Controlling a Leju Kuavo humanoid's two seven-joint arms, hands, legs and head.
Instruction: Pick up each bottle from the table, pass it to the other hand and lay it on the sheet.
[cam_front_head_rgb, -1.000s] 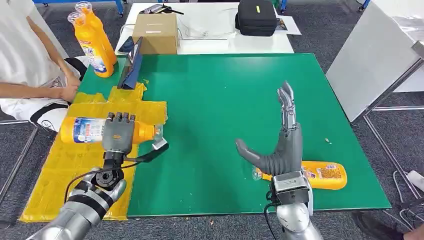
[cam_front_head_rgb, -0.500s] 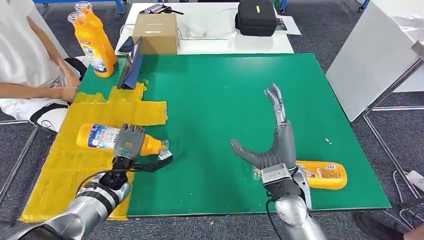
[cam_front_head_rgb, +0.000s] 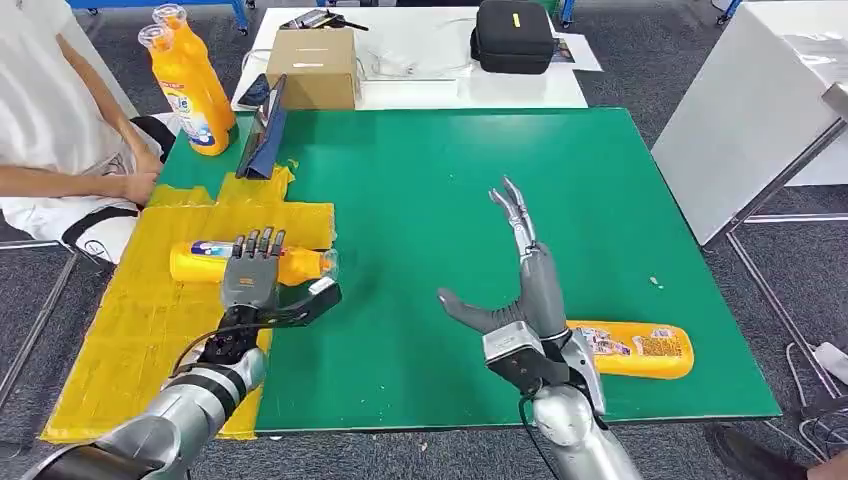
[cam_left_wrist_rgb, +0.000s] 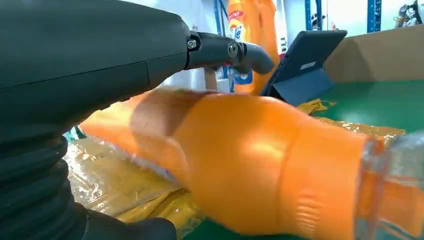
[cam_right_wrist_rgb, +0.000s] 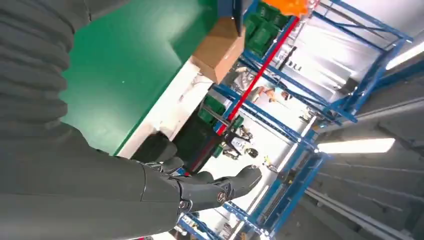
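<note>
An orange bottle (cam_front_head_rgb: 200, 263) lies on its side on the yellow sheet (cam_front_head_rgb: 130, 330), its clear cap toward the green table (cam_front_head_rgb: 420, 180). My left hand (cam_front_head_rgb: 252, 278) stands against its near side, fingers straight up across it and thumb low beside its body, no longer closed around it. Up close in the left wrist view, the bottle (cam_left_wrist_rgb: 250, 165) sits between a straight finger and the thumb. My right hand (cam_front_head_rgb: 520, 290) hovers open over the table, fingers spread. A second orange bottle (cam_front_head_rgb: 640, 350) lies on the table just right of that wrist.
Two more orange bottles (cam_front_head_rgb: 190, 85) stand upright at the far left corner, next to a dark tablet (cam_front_head_rgb: 262, 130). A person's arm (cam_front_head_rgb: 70, 180) rests at the left edge. A cardboard box (cam_front_head_rgb: 312, 65) and a black bag (cam_front_head_rgb: 512, 35) sit beyond; a white panel (cam_front_head_rgb: 740, 120) leans at right.
My left hand has lowered the bottle from a tilt to lying flat on the sheet, and its fingers have straightened off it. The right hand has drifted left and forward, still open.
</note>
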